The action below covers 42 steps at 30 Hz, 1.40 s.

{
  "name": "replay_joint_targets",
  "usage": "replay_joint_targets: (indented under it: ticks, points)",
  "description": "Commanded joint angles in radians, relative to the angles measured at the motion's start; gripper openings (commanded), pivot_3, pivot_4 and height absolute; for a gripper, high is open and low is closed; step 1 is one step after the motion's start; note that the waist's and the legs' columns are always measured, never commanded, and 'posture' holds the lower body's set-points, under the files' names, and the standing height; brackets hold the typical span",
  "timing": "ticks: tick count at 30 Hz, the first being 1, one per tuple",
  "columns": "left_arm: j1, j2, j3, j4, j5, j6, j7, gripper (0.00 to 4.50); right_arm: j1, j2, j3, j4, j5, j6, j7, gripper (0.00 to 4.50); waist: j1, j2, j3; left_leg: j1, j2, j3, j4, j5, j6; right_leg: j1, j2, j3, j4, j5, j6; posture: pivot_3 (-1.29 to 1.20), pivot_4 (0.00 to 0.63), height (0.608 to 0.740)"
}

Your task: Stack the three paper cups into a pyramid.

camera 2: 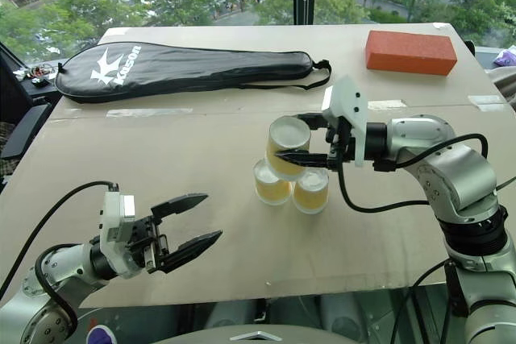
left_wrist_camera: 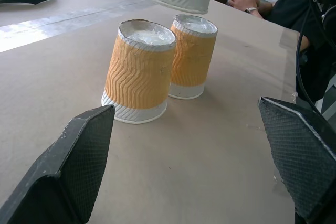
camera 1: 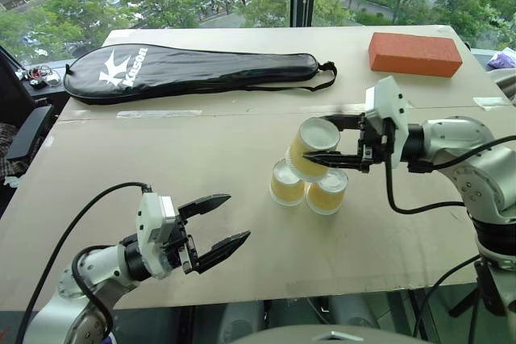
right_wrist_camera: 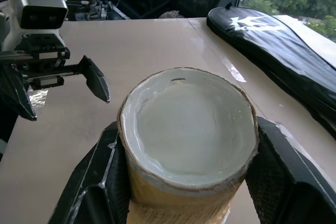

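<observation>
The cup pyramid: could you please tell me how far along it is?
Done: two base cups stand upside down, side by side on the table. In hand: the right gripper holds the third cup, tilted, above them. Left: setting it on both bases and letting go. The left gripper waits open.

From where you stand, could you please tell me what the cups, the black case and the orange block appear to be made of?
The cups: likely paper, with matte wavy-ribbed yellow-orange sleeves and white bands at the rims; the right gripper holds one.
The black case: probably synthetic fabric, slightly glossy, with a printed white logo and a strap.
The orange block: looks like foam or brick; its surface is matte and grainy, so I can't say which.
</observation>
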Motion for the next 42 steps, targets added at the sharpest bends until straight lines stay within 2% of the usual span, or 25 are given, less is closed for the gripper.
replay_joint_targets:
  ticks: [1, 9, 10, 11, 12, 13, 15, 23, 28, 31, 33, 37, 42]
  points:
    - [-0.001, 0.01, 0.011, -0.003, 0.0, -0.014, -0.012, 4.5, -0.001, -0.016, -0.003, -0.047, -0.002, 0.005, -0.013, 2.15, 0.0, 0.0, 0.0, 0.0, 0.0, 0.0, 0.0, 0.0, 0.0, 0.0, 0.0, 0.0, 0.0, 0.0, 0.0, 0.0, 0.15, 0.74]
    - [0.017, 0.003, 0.011, -0.006, 0.008, -0.027, -0.012, 4.5, 0.024, -0.07, 0.031, -0.044, -0.016, 0.026, 0.01, 2.15, 0.0, 0.0, 0.0, 0.0, 0.0, 0.0, 0.0, 0.0, 0.0, 0.0, 0.0, 0.0, 0.0, 0.0, 0.0, 0.0, 0.15, 0.74]
    - [0.017, 0.001, 0.009, -0.006, 0.01, -0.028, -0.011, 4.5, 0.027, -0.072, 0.038, -0.034, -0.026, 0.024, 0.011, 2.65, 0.0, 0.0, 0.0, 0.0, 0.0, 0.0, 0.0, 0.0, 0.0, 0.0, 0.0, 0.0, 0.0, 0.0, 0.0, 0.0, 0.15, 0.74]
    - [0.017, 0.001, 0.009, -0.006, 0.01, -0.029, -0.011, 4.5, 0.032, -0.072, 0.041, -0.022, -0.035, 0.014, 0.014, 2.65, 0.0, 0.0, 0.0, 0.0, 0.0, 0.0, 0.0, 0.0, 0.0, 0.0, 0.0, 0.0, 0.0, 0.0, 0.0, 0.0, 0.15, 0.74]
    - [0.017, 0.0, 0.009, -0.005, 0.01, -0.03, -0.011, 4.5, 0.035, -0.067, 0.034, -0.016, -0.032, 0.006, 0.015, 3.3, 0.0, 0.0, 0.0, 0.0, 0.0, 0.0, 0.0, 0.0, 0.0, 0.0, 0.0, 0.0, 0.0, 0.0, 0.0, 0.0, 0.15, 0.74]
    - [0.017, 0.0, 0.009, -0.005, 0.01, -0.031, -0.011, 4.5, 0.038, -0.063, 0.028, -0.012, -0.028, 0.001, 0.016, 3.51, 0.0, -0.001, 0.0, 0.0, 0.0, 0.0, 0.0, 0.0, 0.0, 0.0, 0.0, 0.0, 0.0, 0.0, 0.0, 0.0, 0.15, 0.74]
    - [0.018, -0.001, 0.011, -0.006, 0.007, -0.033, -0.012, 4.5, 0.04, -0.046, 0.007, -0.012, -0.027, -0.018, 0.0, 4.44, 0.0, 0.0, 0.0, 0.0, 0.0, 0.0, 0.0, 0.0, 0.0, 0.0, 0.0, -0.001, 0.0, 0.0, 0.0, 0.0, 0.15, 0.74]
    - [0.015, -0.002, 0.008, -0.018, -0.018, -0.01, 0.001, 4.5, 0.138, -0.056, -0.132, -0.047, 0.024, -0.111, 0.01, 4.44, 0.004, -0.001, 0.0, -0.001, 0.0, 0.0, 0.0, 0.0, 0.0, 0.0, 0.0, -0.001, 0.0, 0.0, 0.0, 0.0, 0.15, 0.74]
    - [0.033, -0.007, 0.011, -0.008, -0.009, 0.012, 0.034, 4.5, 0.32, -0.093, -0.352, -0.111, 0.168, -0.075, 0.006, 4.44, 0.008, -0.001, 0.0, -0.001, 0.0, 0.0, 0.0, 0.0, 0.0, 0.0, 0.0, -0.001, 0.0, 0.0, 0.0, 0.0, 0.15, 0.74]
    - [0.043, -0.015, 0.007, 0.029, 0.025, 0.0, 0.048, 4.5, 0.51, -0.125, -0.491, -0.143, 0.199, -0.097, 0.043, 4.44, 0.013, -0.001, -0.001, -0.001, -0.001, 0.0, 0.0, 0.0, 0.0, 0.0, 0.0, -0.001, -0.001, 0.0, 0.0, 0.0, 0.15, 0.74]
    - [0.051, -0.02, 0.022, 0.063, 0.029, -0.005, 0.048, 4.5, 0.646, -0.137, -0.561, -0.146, 0.156, -0.147, 0.073, 4.44, 0.019, -0.002, -0.001, -0.001, -0.001, 0.001, 0.0, 0.0, 0.0, 0.001, 0.0, -0.001, -0.001, 0.0, 0.0, 0.0, 0.15, 0.74]
    - [0.073, -0.015, 0.057, 0.162, 0.052, -0.034, 0.023, 4.5, 0.932, -0.143, -0.642, -0.044, -0.042, -0.345, 0.142, 4.44, 0.025, -0.002, -0.002, 0.001, -0.001, 0.003, 0.0, 0.0, 0.0, 0.002, 0.001, -0.002, -0.001, -0.003, 0.004, 0.0, 0.15, 0.74]
    - [0.066, -0.004, 0.06, 0.192, 0.064, -0.017, 0.029, 4.5, 1.038, -0.112, -0.629, 0.067, -0.144, -0.504, 0.144, 4.44, 0.015, -0.003, -0.002, 0.009, 0.001, 0.003, 0.0, 0.0, 0.0, 0.007, 0.0, 0.002, 0.0, -0.003, 0.004, 0.0, 0.15, 0.74]
